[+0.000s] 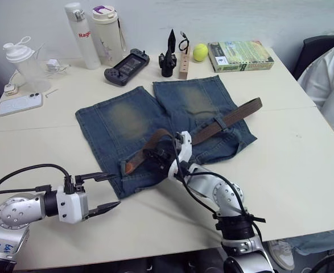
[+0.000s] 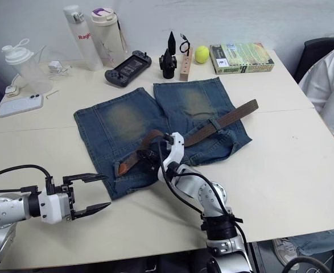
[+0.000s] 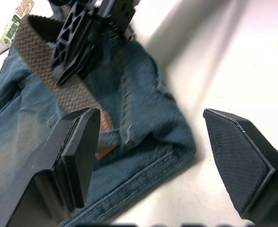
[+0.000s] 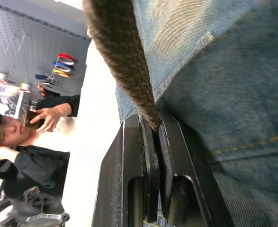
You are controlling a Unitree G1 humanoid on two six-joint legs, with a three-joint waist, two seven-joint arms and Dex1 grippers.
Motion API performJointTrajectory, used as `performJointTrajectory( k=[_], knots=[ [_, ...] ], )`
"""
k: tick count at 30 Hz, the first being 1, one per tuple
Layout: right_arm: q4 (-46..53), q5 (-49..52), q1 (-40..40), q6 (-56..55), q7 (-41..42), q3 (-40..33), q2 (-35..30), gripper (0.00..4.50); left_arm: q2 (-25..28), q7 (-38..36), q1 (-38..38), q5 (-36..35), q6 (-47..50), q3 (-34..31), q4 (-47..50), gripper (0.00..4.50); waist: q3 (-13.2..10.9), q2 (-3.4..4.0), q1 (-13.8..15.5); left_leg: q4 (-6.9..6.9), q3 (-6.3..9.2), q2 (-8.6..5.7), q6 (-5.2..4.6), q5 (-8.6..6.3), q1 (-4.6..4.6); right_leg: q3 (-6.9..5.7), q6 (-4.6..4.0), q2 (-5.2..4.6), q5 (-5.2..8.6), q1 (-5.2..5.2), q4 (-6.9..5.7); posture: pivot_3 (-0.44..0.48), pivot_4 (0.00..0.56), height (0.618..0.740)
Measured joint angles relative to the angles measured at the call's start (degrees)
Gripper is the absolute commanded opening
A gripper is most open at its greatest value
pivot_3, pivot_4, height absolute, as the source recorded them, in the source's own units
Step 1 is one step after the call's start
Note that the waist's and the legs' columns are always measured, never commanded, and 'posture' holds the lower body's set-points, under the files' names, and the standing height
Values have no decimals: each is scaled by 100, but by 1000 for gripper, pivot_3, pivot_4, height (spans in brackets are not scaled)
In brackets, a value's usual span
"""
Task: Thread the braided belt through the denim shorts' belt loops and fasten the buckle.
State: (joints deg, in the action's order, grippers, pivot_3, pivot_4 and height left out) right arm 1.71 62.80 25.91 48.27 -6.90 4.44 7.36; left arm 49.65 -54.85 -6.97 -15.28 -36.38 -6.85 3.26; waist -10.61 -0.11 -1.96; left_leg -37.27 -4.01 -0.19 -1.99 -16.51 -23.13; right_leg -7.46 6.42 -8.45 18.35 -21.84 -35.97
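Note:
The denim shorts (image 1: 127, 122) lie flat mid-table, waistband toward me and legs pointing away. The braided belt (image 1: 235, 115) crosses them diagonally and passes under one belt loop (image 1: 219, 121) on the right side. It arches up near the middle, and its brown tip (image 1: 128, 166) rests at the waistband. My right gripper (image 1: 156, 154) is shut on the belt at that arch. The right wrist view shows the fingers (image 4: 148, 156) pinching the braid (image 4: 124, 66). My left gripper (image 1: 114, 190) hangs open over the table just off the shorts' near left corner. The buckle is hidden.
Along the far edge stand two bottles (image 1: 81, 34), a shaker (image 1: 20, 57), a game controller (image 1: 126, 66), a tennis ball (image 1: 200, 52) and a book (image 1: 239, 56). A phone (image 1: 20, 104) lies at far left. A person (image 1: 332, 85) sits at the right edge.

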Motion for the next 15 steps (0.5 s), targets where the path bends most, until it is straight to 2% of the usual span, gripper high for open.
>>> performJointTrajectory(
  k=[7,15],
  knots=[
    [-124,-377,95,42,-210,-134,151,0,-13,-10,1,55,-58,0,-110,3829,2,0,7,0,-1,-1,1,1,1,0,0,0,0,0,-2,0,150,720],
    [-123,-294,127,-67,-904,-287,189,0,-15,-10,-5,95,-115,1,-147,3829,17,-14,61,-5,16,-12,-2,3,5,4,0,-7,0,20,0,0,150,720]
  ],
)
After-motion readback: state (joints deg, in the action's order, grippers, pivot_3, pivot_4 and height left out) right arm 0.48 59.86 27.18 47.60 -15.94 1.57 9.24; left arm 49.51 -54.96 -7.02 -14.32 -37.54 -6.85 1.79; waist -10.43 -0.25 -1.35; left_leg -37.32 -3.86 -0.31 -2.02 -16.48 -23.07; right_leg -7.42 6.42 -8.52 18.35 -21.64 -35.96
